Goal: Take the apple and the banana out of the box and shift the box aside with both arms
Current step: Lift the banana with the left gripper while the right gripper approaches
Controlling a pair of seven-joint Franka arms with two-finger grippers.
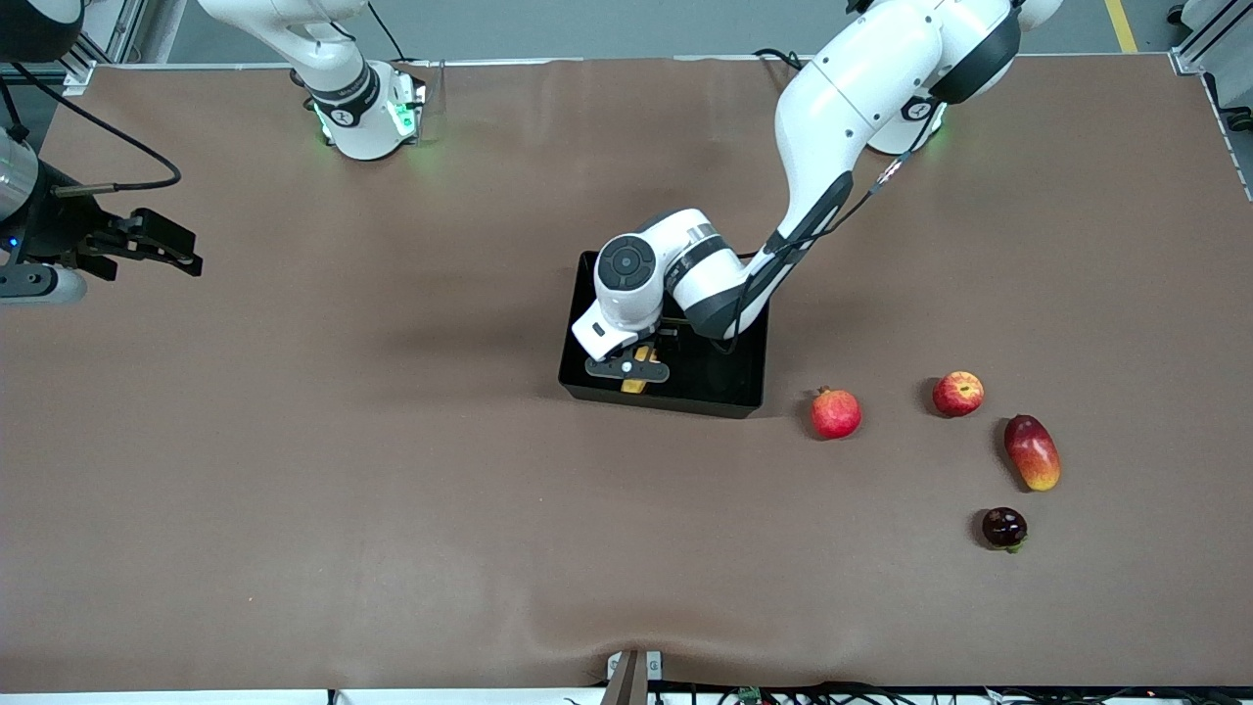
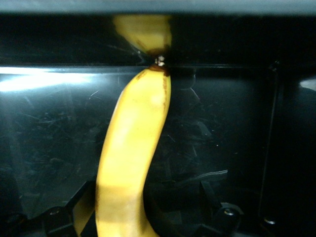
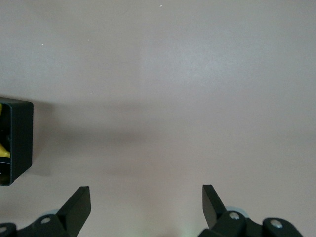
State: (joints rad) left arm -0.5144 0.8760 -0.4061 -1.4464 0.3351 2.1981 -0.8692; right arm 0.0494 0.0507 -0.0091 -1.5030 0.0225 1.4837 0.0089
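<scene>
The black tray [image 1: 719, 387] sits mid-table. The yellow banana [image 1: 638, 380] lies in it, mostly hidden under my left hand. In the left wrist view the banana [image 2: 133, 148] rests on the tray floor [image 2: 227, 123] with its tip against a wall. My left gripper [image 1: 631, 370] is low in the tray, its fingers open on either side of the banana [image 2: 143, 192]. The red apple [image 1: 957, 394] lies on the table toward the left arm's end. My right gripper [image 1: 162, 245] waits open and empty over the table at the right arm's end [image 3: 146, 195].
A red pomegranate [image 1: 835, 412] lies beside the tray, between it and the apple. A red-and-yellow mango [image 1: 1032, 451] and a dark round fruit [image 1: 1004, 528] lie nearer the front camera than the apple. The right wrist view shows a tray corner [image 3: 17, 138].
</scene>
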